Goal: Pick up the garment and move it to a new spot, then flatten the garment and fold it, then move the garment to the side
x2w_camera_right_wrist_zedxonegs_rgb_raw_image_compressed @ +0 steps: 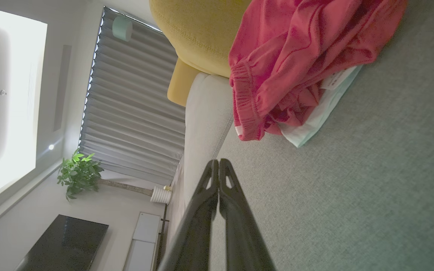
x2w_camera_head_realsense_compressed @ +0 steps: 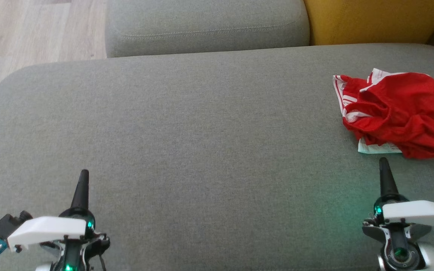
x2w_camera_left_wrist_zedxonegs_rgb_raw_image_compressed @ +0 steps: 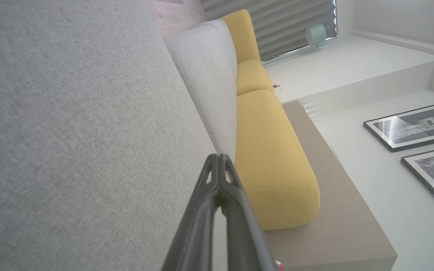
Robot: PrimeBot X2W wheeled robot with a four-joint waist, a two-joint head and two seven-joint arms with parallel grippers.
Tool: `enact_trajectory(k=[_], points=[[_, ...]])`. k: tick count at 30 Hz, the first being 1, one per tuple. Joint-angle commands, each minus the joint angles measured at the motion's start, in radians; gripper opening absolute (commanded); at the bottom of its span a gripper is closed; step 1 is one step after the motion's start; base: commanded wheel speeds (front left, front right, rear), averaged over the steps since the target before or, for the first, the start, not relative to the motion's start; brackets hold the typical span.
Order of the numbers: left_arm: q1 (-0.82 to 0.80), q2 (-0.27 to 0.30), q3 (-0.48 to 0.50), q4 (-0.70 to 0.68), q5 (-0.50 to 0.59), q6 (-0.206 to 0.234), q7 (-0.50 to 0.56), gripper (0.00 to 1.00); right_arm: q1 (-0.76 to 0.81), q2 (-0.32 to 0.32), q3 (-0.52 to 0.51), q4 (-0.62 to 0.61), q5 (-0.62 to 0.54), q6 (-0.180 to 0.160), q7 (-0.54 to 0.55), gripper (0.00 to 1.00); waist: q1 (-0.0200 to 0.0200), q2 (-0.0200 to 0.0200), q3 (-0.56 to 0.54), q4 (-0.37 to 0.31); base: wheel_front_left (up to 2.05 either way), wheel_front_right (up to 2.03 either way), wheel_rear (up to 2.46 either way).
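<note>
Left gripper [x2w_camera_left_wrist_zedxonegs_rgb_raw_image_compressed: 219,158] rises from bottom centre, jaws pressed together at the tips, nothing between them, over the grey sofa seat [x2w_camera_left_wrist_zedxonegs_rgb_raw_image_compressed: 70,131] that takes up the left half. Past the tips a grey back cushion [x2w_camera_left_wrist_zedxonegs_rgb_raw_image_compressed: 209,86], then a long yellow cushion [x2w_camera_left_wrist_zedxonegs_rgb_raw_image_compressed: 273,162] touching it, with a second yellow cushion [x2w_camera_left_wrist_zedxonegs_rgb_raw_image_compressed: 251,75] farther off. View is tilted: beige panel [x2w_camera_left_wrist_zedxonegs_rgb_raw_image_compressed: 333,226] beside the yellow, white wall with two framed black-and-white pictures [x2w_camera_left_wrist_zedxonegs_rgb_raw_image_compressed: 413,126], a pleated grey blind [x2w_camera_left_wrist_zedxonegs_rgb_raw_image_compressed: 288,22] and a small mint round object [x2w_camera_left_wrist_zedxonegs_rgb_raw_image_compressed: 316,34] up top.
</note>
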Motion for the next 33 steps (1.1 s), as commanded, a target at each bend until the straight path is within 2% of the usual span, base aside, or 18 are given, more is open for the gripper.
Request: enact_trajectory(k=[1,33], points=[[-0.064,0.014,0.035,-0.026,-0.030,-0.008,0.011,0.00,-0.041,-0.016,0.005,-0.042,0.041,0.003,0.008,0.00,0.0000,0.0000,0.000,0.000,0.00,0.00,0.00],[-0.095,0.016,0.085,0.009,-0.338,-0.039,0.103,0.00,-0.041,-0.013,-0.057,-0.068,0.416,0.003,0.097,0.00,0.0000,0.0000,-0.008,0.005,0.00,0.00,0.00]])
